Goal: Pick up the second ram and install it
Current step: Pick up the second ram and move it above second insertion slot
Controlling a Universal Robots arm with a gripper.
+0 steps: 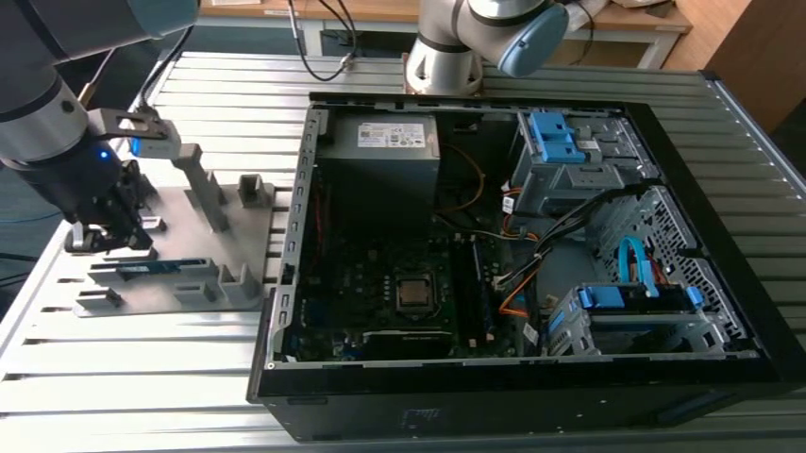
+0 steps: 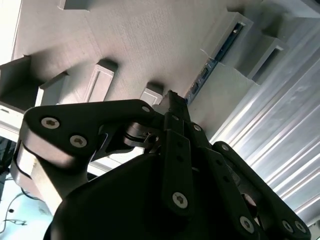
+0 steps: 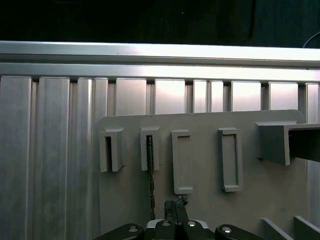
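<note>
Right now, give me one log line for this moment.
gripper: shut | position: above grey plastic fixture | dark green ram stick with blue-white label: in fixture slot, ungripped

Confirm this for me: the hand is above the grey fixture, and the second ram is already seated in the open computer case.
Wrong in one respect. The second ram is not in the computer case; it lies in a slot of the grey fixture, as the exterior view shows. The hand is indeed above that fixture.
</note>
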